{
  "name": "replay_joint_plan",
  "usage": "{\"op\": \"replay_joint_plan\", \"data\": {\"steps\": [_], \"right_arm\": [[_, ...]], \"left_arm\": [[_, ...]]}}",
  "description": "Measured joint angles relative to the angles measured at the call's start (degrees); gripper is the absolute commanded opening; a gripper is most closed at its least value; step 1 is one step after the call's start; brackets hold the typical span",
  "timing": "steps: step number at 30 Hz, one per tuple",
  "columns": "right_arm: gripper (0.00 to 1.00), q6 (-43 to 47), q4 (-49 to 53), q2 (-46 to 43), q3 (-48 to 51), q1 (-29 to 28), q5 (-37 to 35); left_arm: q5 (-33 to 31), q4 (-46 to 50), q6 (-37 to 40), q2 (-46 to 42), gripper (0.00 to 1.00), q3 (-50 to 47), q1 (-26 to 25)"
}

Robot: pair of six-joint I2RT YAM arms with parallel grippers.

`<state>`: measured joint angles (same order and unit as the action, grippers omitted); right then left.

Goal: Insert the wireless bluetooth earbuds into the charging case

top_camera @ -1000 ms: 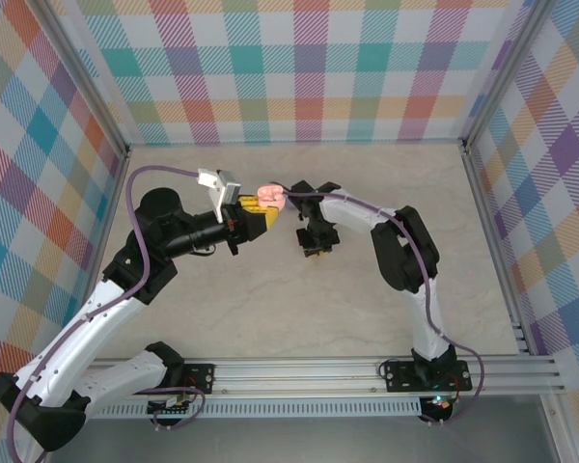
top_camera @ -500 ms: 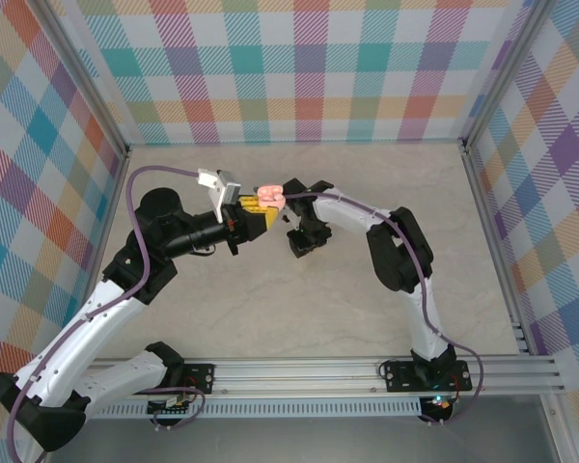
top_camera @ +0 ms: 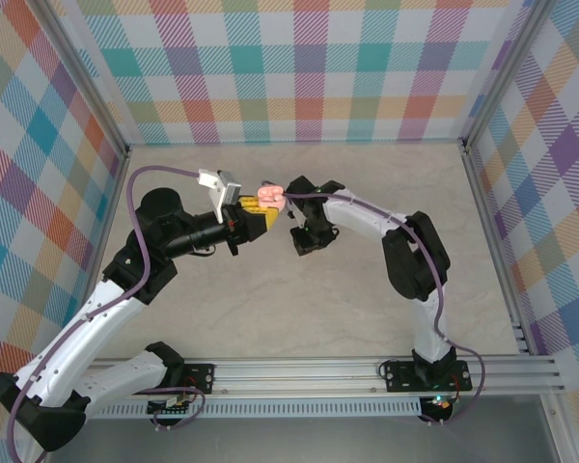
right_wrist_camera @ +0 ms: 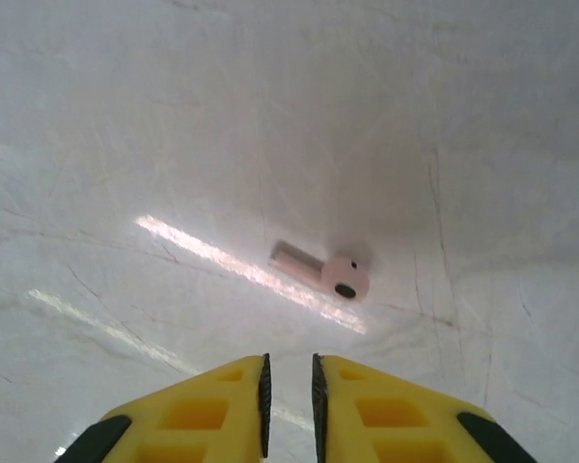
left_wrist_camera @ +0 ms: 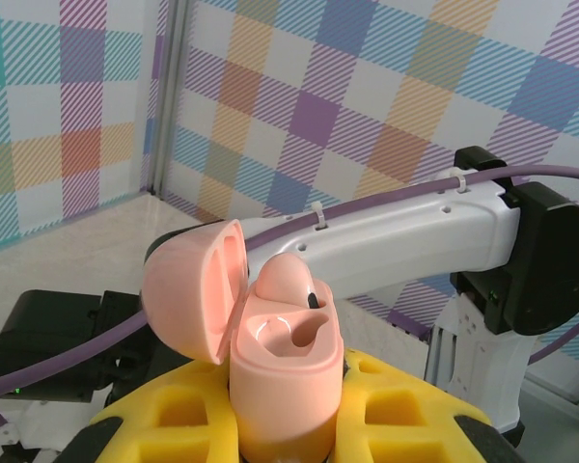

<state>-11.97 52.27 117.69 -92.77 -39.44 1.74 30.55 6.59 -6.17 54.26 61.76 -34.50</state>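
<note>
Clamping open pink plastic charging case (left_wrist_camera: 285,352) in left gripper (left_wrist_camera: 288,424); hovering right gripper (right_wrist_camera: 288,391), nearly closed and empty, over pink stemmed earbud (right_wrist_camera: 326,272) lying mid-tabletop. Could shove it away unless opened first.

And here is the table (top_camera: 270,309): a pale, cream, marble-look top with faint grey veins, running back to the checked walls, with a metal rail (top_camera: 299,371) along its near edge. In the right wrist view, one small pink earbud (right_wrist_camera: 323,273) lies flat on its side on the bare surface. Its stem points up and left, its round head sits to the right, and a dark spot on the head faces the camera. A bright streak of reflected light crosses the marble just beneath it.
</note>
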Motion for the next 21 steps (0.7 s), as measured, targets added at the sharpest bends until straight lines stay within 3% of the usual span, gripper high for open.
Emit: {"op": "replay_joint_plan", "data": {"steps": [6, 21], "right_arm": [[0.07, -1.8, -0.7, -0.3, 4.4, 0.0, -0.9], [0.07, -4.1, -2.4, 4.5, 0.8, 0.0, -5.0]], "left_arm": [[0.0, 0.3, 0.0, 0.0, 0.04, 0.0, 0.0], [0.0, 0.8, 0.0, 0.0, 0.04, 0.0, 0.0]]}}
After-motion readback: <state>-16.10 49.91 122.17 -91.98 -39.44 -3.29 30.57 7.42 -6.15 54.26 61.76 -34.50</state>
